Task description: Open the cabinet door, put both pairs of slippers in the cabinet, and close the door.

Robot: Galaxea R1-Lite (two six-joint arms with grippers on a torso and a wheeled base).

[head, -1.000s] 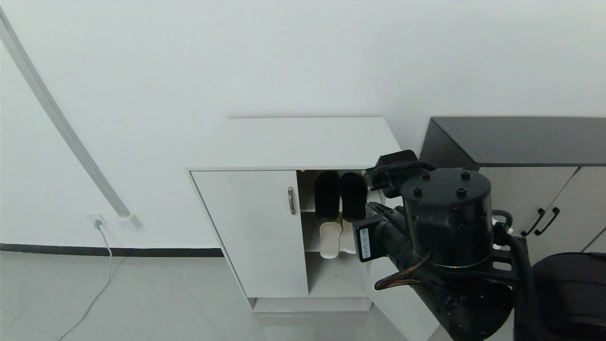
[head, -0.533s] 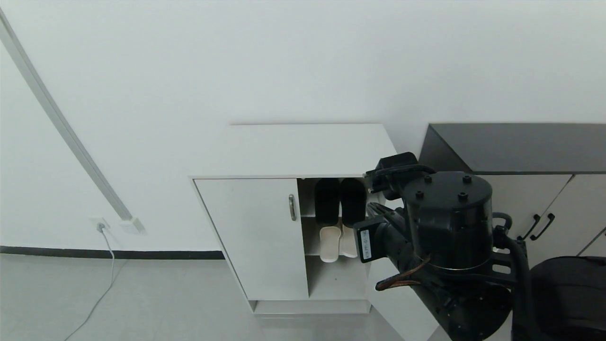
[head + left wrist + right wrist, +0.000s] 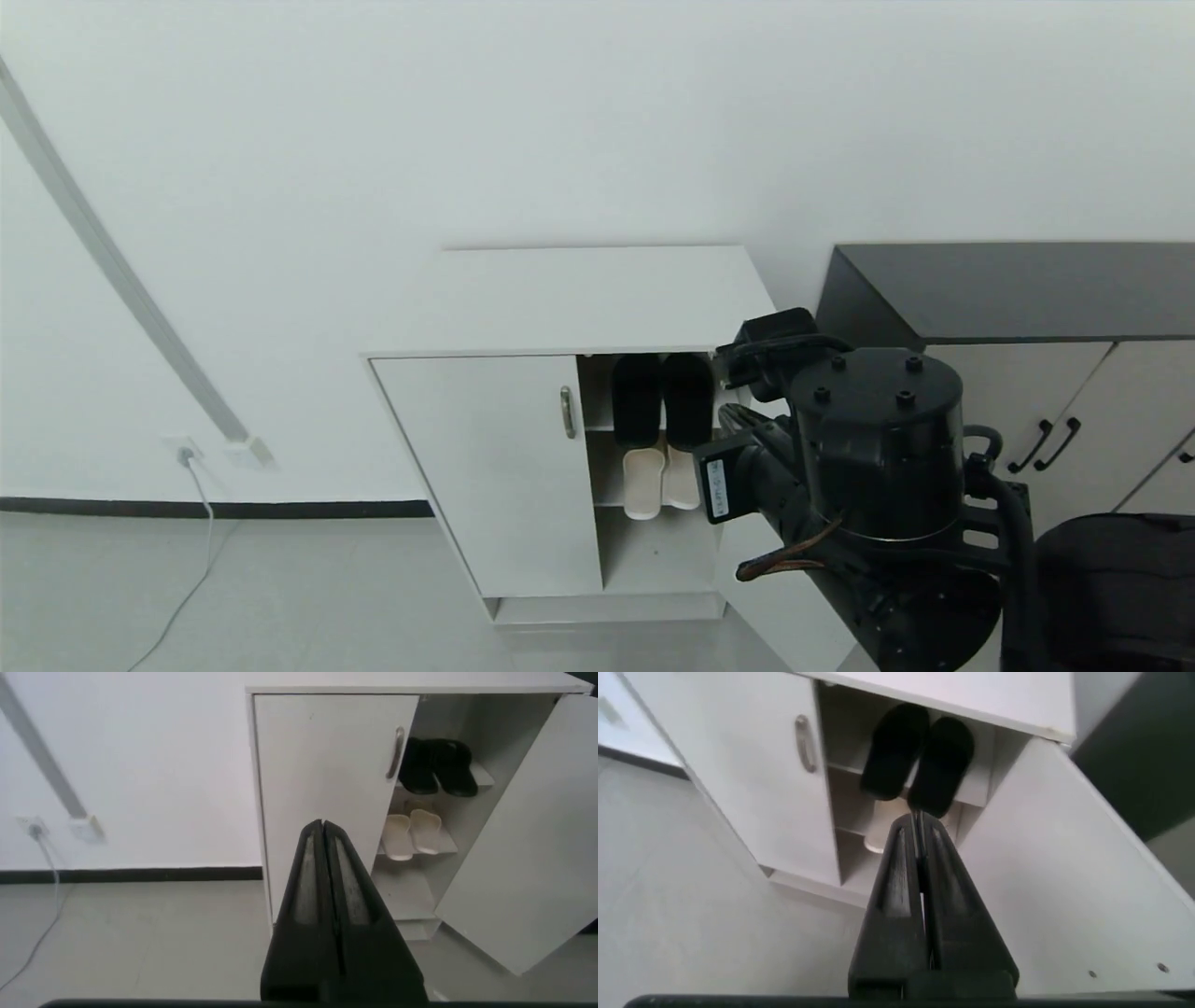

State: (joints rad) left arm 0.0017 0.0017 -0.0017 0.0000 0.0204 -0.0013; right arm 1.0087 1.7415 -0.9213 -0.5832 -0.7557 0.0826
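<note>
View shifted — slippers (image 3: 638, 401) shelved, door (image 3: 523, 859) open

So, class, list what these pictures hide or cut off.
Right wrist view: white slippers mostly hidden behind the right gripper.
Head view: open door largely covered by the right arm.
All views: space behind the closed door unseen.
Left wrist view: open door cut by the edge.

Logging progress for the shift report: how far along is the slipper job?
Done: black slippers and white slippers sit on shelves in the cabinet. In hand: nothing; left gripper and right gripper are shut, empty. Left: closing the open door.
</note>
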